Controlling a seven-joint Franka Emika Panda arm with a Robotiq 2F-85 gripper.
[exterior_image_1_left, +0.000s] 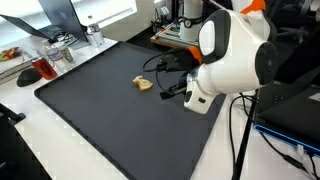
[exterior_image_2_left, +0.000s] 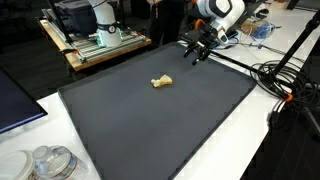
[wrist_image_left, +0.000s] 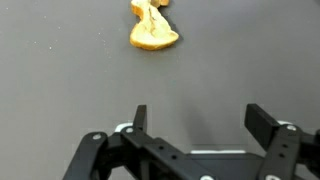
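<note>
Wrist view showed the gripper (wrist_image_left: 200, 120) along the lower edge of the frame. Its two fingers (wrist_image_left: 141, 122) were spread wide and released, with only bare dark mat (wrist_image_left: 60, 90) between them, so nothing was grasped. One small yellowish lump (wrist_image_left: 152, 30), irregular and crust-like, lay at the upper centre of that frame, ahead of the fingers and apart from them. In an exterior view the lump (exterior_image_1_left: 144, 84) sat flat near the middle of the mat (exterior_image_1_left: 100, 120), apparently loose and resting under its own weight, touching nothing else. The gripper (exterior_image_1_left: 172, 90) hung near it, to its right in the frame, above the mat and tilted toward it, which is likely why the lump fell inside the wrist camera's field. Count: one lump, one mat, one gripper, two fingers. The mat covered most of the table (exterior_image_1_left: 20, 140).
</note>
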